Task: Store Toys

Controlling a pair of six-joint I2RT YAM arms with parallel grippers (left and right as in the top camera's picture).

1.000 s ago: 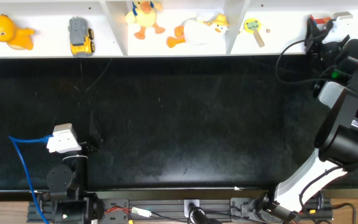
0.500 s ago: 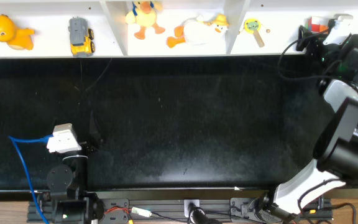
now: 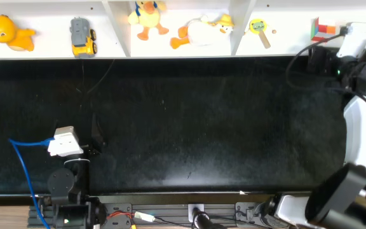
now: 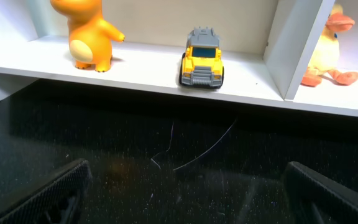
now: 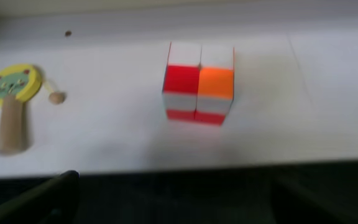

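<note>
A red, orange and white cube (image 5: 199,84) stands on the white shelf (image 5: 291,130), in the rightmost compartment beside a wooden rattle drum (image 5: 11,99). My right gripper (image 5: 179,202) is open and empty just in front of the shelf edge, a short way back from the cube (image 3: 325,28). In the top view the right gripper (image 3: 316,59) sits over the black table below the cube. My left gripper (image 4: 188,199) is open and empty over the mat, facing a yellow truck (image 4: 202,59) and an orange toy (image 4: 89,31) on the shelf.
Further along the shelf sit a yellow plush duck (image 3: 148,18) and a white plush duck (image 3: 202,30), between white dividers (image 3: 118,28). The black mat (image 3: 189,121) covers the table. A blue cable (image 3: 27,165) loops beside the left arm's base.
The right gripper has let go of the cube and drawn back from the shelf towards the table. The cube now stands uncovered. The left arm has not moved.
</note>
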